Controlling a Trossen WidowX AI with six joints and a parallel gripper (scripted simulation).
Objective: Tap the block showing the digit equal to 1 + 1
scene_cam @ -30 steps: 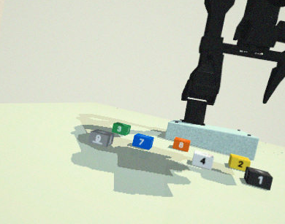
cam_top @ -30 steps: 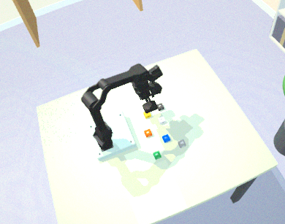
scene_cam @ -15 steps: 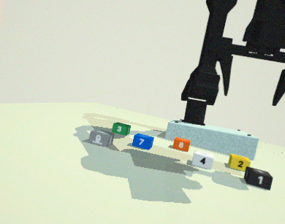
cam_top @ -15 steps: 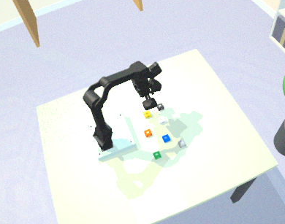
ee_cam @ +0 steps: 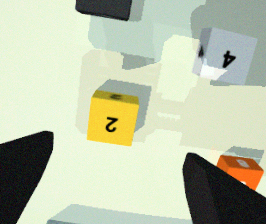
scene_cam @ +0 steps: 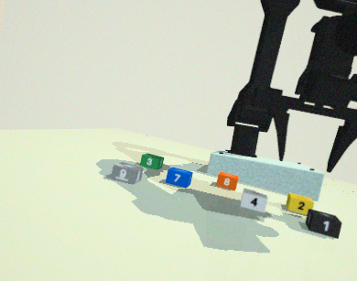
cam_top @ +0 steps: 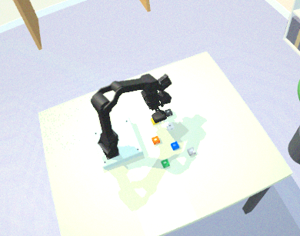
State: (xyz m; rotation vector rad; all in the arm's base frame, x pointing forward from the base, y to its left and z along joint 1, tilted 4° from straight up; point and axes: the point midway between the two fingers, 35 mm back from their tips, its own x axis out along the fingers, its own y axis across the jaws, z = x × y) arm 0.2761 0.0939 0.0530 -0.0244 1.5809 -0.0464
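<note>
A yellow block (cam_top: 153,121) (scene_cam: 299,203) (ee_cam: 112,122) shows the digit 2. In the top view it is mostly hidden behind the gripper. My gripper (scene_cam: 306,165) (ee_cam: 120,151) is open and empty, its tips pointing down. In the exterior view the tips are above the level of the blocks. In the wrist view the yellow block appears between the two fingers, a little beyond the line of their tips, and neither finger touches it.
A black block (scene_cam: 324,224) (ee_cam: 104,7) shows 1, a white one (scene_cam: 254,200) (ee_cam: 230,55) 4, an orange one (scene_cam: 227,181) (ee_cam: 240,172) 8. Blue 7 (scene_cam: 178,178), green 3 (scene_cam: 152,161) and grey 9 (scene_cam: 126,173) lie farther off. A pale blue base (scene_cam: 265,170) stands behind.
</note>
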